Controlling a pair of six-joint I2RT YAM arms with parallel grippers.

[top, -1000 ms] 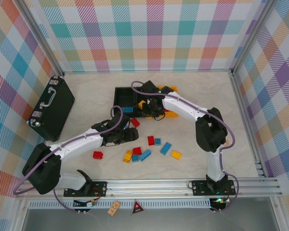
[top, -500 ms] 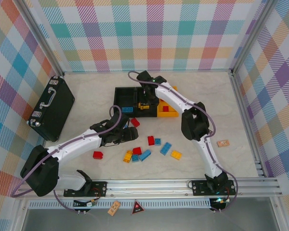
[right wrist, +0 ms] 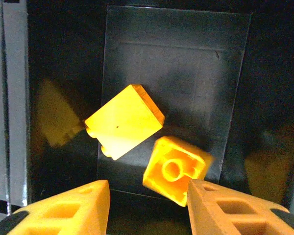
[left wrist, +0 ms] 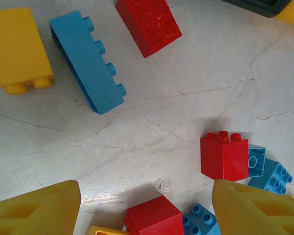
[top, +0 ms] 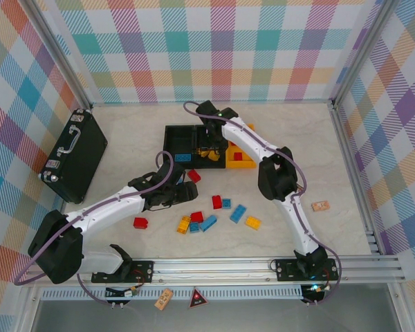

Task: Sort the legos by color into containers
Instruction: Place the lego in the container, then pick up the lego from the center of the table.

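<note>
Since the earlier frame, we noted the right gripper [right wrist: 146,191] had parted over the middle black bin [right wrist: 176,54], with two yellow bricks [right wrist: 123,121] lying loose inside. The left gripper [left wrist: 144,193], wide and empty, hung nearer the loose legos [top: 209,223]; a red brick [left wrist: 154,215] lay squarely between its fingers.

The counter [top: 346,173] is cream with fine grey marble veins, and the walls [top: 214,55] are pastel plaid. On it are a red brick [left wrist: 148,25], a blue brick [left wrist: 87,61] and a yellow-orange brick [left wrist: 17,49]. Two bricks [right wrist: 123,121] show yellow-orange against a glossy black bin [right wrist: 176,54]. Another bin [top: 245,164] is yellow-orange, and the briefcase [top: 75,155] is black.
</note>
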